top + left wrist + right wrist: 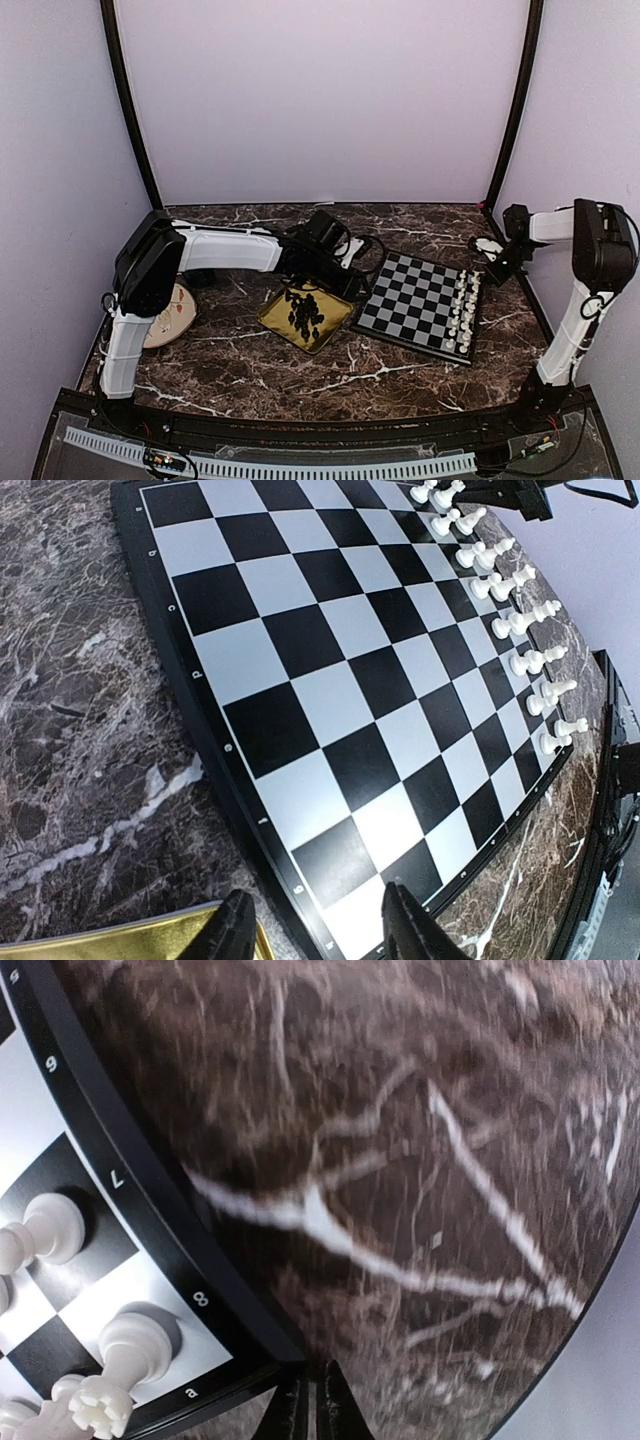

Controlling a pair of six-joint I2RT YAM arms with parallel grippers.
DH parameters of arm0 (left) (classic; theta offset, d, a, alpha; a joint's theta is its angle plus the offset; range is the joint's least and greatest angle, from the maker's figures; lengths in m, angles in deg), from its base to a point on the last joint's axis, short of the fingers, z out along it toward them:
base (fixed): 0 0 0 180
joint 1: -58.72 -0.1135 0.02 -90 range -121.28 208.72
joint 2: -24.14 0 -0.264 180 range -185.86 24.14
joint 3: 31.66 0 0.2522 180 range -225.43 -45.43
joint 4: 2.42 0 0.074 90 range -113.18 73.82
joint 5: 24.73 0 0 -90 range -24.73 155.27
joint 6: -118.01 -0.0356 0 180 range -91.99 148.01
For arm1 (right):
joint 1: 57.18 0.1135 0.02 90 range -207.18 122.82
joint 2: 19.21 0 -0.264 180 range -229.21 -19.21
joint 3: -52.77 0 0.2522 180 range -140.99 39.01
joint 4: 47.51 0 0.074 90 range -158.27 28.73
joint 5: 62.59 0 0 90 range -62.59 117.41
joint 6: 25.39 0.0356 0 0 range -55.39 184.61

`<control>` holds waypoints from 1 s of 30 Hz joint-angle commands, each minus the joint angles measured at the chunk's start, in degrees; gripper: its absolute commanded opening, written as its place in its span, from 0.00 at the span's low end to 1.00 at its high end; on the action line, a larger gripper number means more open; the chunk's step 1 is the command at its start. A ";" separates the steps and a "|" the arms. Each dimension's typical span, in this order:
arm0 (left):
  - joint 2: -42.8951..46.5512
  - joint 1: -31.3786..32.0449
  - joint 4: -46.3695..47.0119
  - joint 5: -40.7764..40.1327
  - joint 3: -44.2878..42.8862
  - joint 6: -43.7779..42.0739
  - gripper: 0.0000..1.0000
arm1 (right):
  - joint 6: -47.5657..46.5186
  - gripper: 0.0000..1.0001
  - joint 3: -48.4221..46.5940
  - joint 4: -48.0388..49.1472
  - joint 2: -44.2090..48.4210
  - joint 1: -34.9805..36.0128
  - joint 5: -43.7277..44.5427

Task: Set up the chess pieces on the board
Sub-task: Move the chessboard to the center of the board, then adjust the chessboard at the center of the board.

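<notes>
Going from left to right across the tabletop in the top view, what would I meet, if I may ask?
A round plate → gold tray holding black chess pieces → board → white chess pieces along its right side.

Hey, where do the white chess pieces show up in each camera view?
Top external: white chess pieces line the board along its right edge.
Left wrist: upper right, along the board's far side.
Right wrist: lower left corner.
Shared landmark: the board's dark rim.

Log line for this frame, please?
left fingers: open, empty, over board edge by tray | right fingers: shut, empty, beside board corner | white pieces: lined on board | black pieces: in tray
</notes>
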 commanded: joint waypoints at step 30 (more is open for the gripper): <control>-15.00 -5.78 -9.29 3.47 -18.86 -3.12 0.00 | 20.49 0.07 -2.31 -11.76 -2.07 1.20 -5.85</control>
